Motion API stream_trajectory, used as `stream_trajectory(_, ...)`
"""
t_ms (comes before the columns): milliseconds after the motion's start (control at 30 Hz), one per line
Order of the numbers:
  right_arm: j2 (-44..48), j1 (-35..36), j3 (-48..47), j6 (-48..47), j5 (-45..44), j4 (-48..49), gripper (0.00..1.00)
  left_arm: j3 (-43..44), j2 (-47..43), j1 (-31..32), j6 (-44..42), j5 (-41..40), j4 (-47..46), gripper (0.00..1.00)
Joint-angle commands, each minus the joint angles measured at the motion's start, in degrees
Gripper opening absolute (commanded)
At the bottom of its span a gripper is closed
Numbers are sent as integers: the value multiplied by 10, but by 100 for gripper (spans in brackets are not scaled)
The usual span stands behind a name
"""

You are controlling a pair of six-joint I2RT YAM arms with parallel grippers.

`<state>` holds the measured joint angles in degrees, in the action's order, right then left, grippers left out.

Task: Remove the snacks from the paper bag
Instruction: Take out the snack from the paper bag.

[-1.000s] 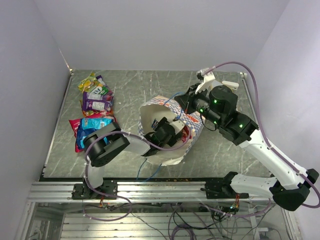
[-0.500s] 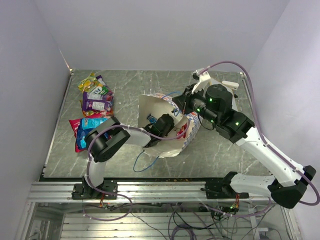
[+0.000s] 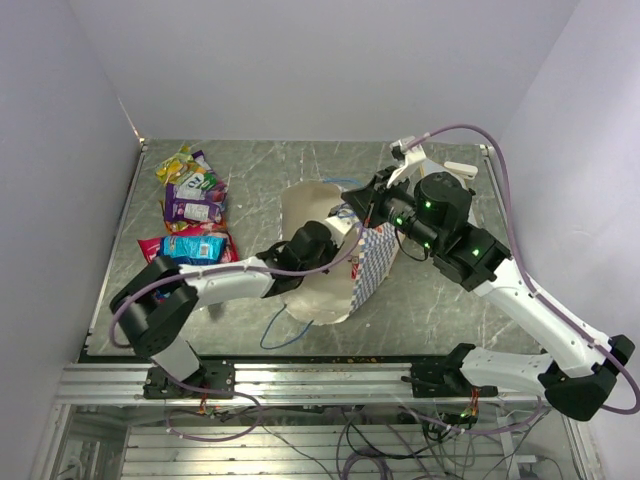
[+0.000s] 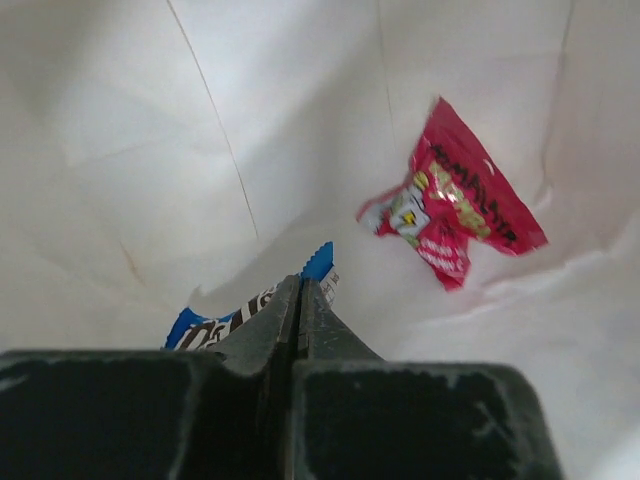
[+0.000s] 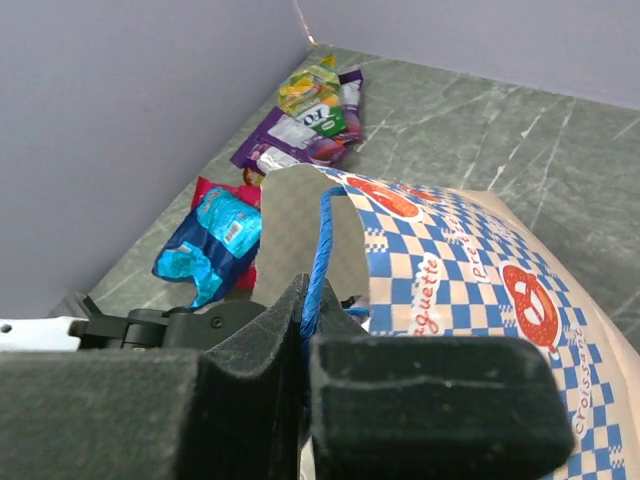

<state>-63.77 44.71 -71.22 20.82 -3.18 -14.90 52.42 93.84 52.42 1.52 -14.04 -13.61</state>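
The paper bag lies tipped on the table, its mouth toward the left. My left gripper reaches into that mouth. In the left wrist view its jaws are shut on the edge of a blue snack packet against the cream inside. A red packet lies loose deeper in the bag. My right gripper is at the bag's upper rim, shut on the blue string handle and holding the checkered side up.
Removed snacks lie at the table's left: purple and yellow-green packets, and blue and red ones. The bag's other string handle trails on the table near the front edge. Walls enclose the table on the left, right and back.
My left gripper has closed from open onto the blue packet. The left arm has straightened and its gripper has risen. The bag has tilted further, and the right gripper still holds the handle.
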Motion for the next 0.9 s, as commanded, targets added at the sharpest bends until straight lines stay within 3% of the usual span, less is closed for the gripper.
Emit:
stream_trajectory(0, 10, -2, 9, 0, -10, 25, 0, -48, -72, -2, 88, 50, 46, 7)
stream_trajectory(467, 11, -3, 20, -10, -4, 42, 0, -85, -350, 1, 220, 191, 212, 7)
stream_trajectory(733, 26, -4, 50, -5, -23, 56, 0, 49, -402, 0, 250, 182, 362, 7)
stream_trajectory(867, 28, -4, 41, -31, -34, 34, 0, 170, -393, 0, 239, 117, 428, 7)
